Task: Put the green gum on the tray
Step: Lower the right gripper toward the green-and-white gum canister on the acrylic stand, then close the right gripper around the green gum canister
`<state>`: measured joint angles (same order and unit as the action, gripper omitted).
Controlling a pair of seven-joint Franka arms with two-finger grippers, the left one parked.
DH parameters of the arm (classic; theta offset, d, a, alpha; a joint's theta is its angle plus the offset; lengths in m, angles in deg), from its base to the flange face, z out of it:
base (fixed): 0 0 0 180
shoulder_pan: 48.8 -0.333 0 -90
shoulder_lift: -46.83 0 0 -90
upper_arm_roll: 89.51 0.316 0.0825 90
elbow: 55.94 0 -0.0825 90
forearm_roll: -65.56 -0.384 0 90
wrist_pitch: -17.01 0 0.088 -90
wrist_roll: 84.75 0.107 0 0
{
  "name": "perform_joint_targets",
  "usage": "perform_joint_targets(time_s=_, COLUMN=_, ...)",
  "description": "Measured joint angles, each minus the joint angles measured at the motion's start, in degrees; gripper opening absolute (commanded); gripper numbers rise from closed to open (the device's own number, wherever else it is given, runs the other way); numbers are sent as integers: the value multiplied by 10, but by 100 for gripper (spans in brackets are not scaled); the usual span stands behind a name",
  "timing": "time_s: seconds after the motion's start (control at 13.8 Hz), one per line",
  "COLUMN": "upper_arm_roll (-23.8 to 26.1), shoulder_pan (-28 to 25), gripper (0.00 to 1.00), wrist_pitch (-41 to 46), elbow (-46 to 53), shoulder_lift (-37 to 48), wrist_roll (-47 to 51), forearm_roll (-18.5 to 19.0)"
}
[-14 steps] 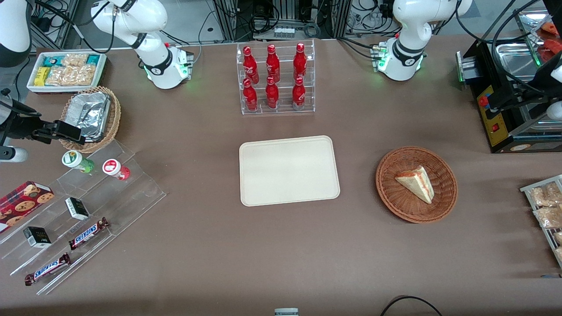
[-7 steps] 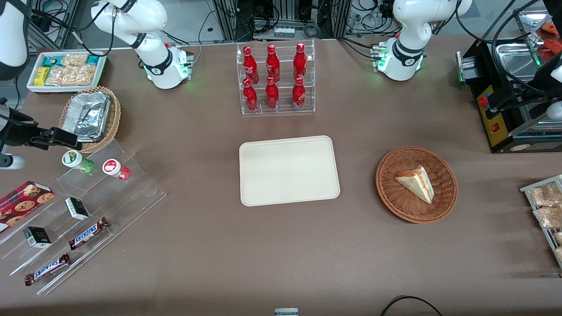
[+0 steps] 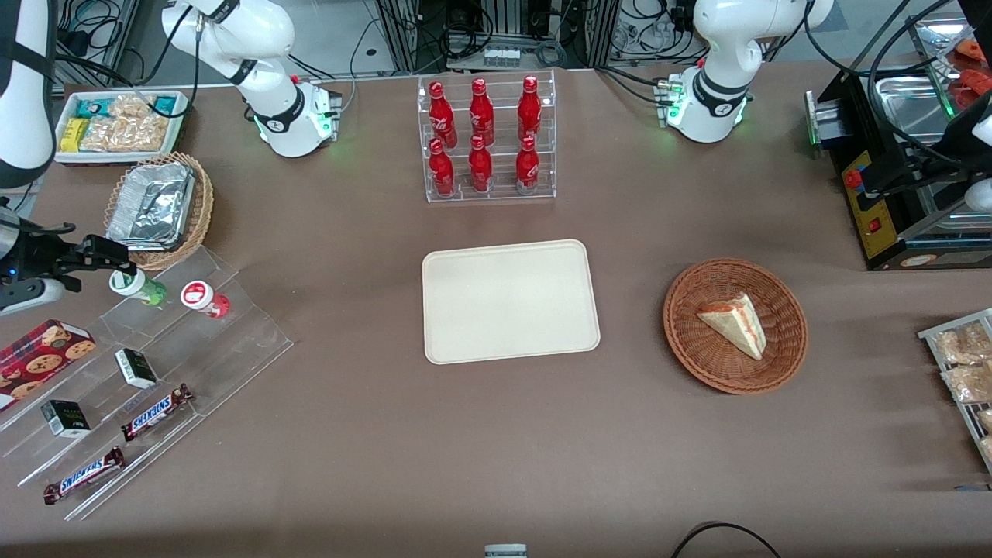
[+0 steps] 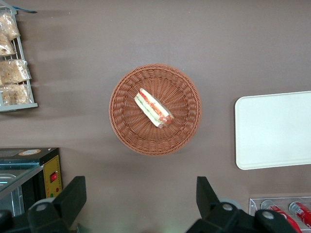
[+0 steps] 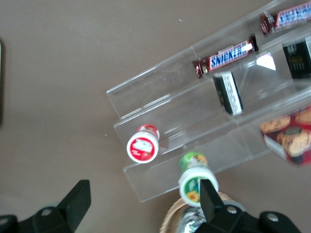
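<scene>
Gripper [image 3: 116, 262] has swung down from beside the foil-lined basket [image 3: 159, 209] to just over the green gum [image 3: 138, 285] on the clear stepped rack [image 3: 194, 333], fingers spread, nothing held; tray [image 3: 511, 302] waits mid-worktop, grasp looks imminent.

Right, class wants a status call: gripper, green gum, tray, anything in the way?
Gripper open, at the green gum, not closed on it. Gum on the clear stand, red gum beside. Tray bare, path clear.
</scene>
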<state>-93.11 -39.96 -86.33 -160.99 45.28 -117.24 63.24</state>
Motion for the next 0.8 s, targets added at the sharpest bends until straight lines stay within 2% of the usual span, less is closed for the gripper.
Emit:
perform_joint_targets(time_s=0.22, upper_arm_roll=0, shoulder_pan=25, gripper=100, wrist_pitch=-83, elbow=-59, shoulder_lift=8, wrist_roll=-118, forearm_roll=0)
perform_joint_targets(time_s=0.8, upper_arm_roll=-1, shoulder_pan=55, gripper=100, wrist_pitch=-201, elbow=-166, shoulder_lift=33, wrist_roll=-223, forearm_roll=0)
